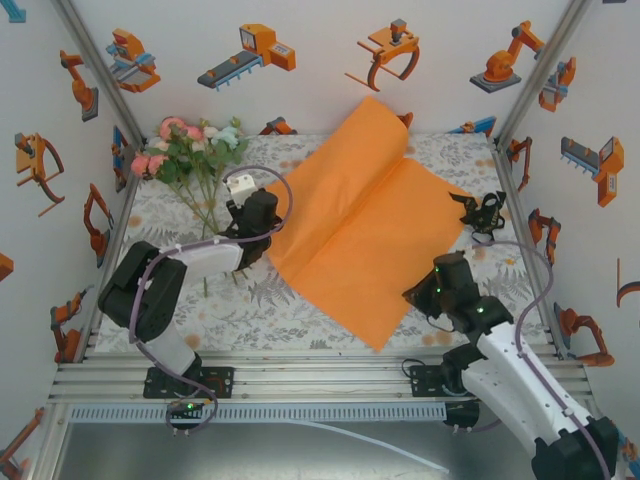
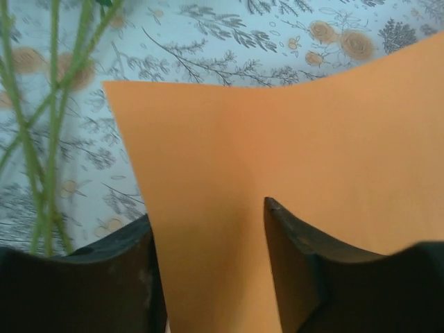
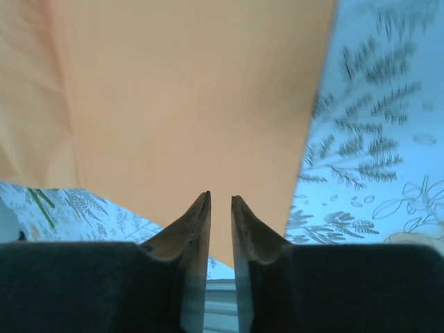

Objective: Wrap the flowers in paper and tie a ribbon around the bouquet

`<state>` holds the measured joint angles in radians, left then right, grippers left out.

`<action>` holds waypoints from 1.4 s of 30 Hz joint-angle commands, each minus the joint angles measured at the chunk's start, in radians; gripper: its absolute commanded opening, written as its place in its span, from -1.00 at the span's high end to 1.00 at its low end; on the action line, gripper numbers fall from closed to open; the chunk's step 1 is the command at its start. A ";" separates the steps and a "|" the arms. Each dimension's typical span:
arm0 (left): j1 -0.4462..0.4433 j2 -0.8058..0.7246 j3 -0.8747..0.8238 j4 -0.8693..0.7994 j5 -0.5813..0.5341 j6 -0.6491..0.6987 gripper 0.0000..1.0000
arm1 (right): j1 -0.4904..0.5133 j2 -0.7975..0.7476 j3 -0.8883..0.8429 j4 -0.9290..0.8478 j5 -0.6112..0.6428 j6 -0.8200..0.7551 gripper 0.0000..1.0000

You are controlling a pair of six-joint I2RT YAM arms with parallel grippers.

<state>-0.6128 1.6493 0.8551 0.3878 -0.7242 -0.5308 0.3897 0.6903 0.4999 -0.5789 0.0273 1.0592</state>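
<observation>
The flowers (image 1: 190,150) lie at the far left of the table, pink, white and pale blooms bunched near the back wall, with thin green stems running toward the near side over the grey floral table cover (image 1: 250,300). In the left wrist view those stems (image 2: 48,139) cross the left of the picture, beside the sheet and apart from it. Just right of the stems, the left gripper (image 1: 265,243) sits at the near left corner of the paper (image 1: 370,220). Its claw (image 2: 208,277) is released: the fingers (image 2: 104,277) stand well apart, and a strip of the orange sheet (image 2: 277,139) runs through the gap without being pinched. The paper spreads across the middle of the table on a diagonal. A long raised hump runs along its left half, and its far end curls up at the back wall. At the sheet's near right edge is the right gripper (image 1: 420,295). Its claw (image 3: 220,222) is parted by a narrow slit only, and the paper (image 3: 187,90) hangs just beyond the tips and shows through the slit. I cannot tell whether the sheet touches either finger. Farthest right, the ribbon (image 1: 484,213) lies as a small black tangle on the cover, just beside the paper's right corner.
</observation>
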 commanded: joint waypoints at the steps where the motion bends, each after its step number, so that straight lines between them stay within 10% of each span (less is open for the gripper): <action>1: 0.004 -0.131 0.042 -0.088 -0.070 0.100 -0.11 | -0.006 0.129 0.175 -0.060 0.147 -0.258 0.46; 9: -0.102 -0.287 0.087 -0.385 0.082 0.008 -0.18 | -0.179 0.667 0.489 0.001 0.025 -0.560 0.38; 19: -0.225 -0.089 0.134 -0.376 0.187 -0.081 -0.17 | -0.298 1.010 0.578 0.141 -0.027 -0.589 0.55; 42: 0.008 0.252 0.242 -0.271 0.466 0.033 -0.16 | -0.224 0.553 0.092 0.181 -0.019 -0.341 0.59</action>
<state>-0.6067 1.8820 1.0801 0.0948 -0.3279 -0.5392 0.1669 1.2812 0.5781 -0.3515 -0.0734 0.7006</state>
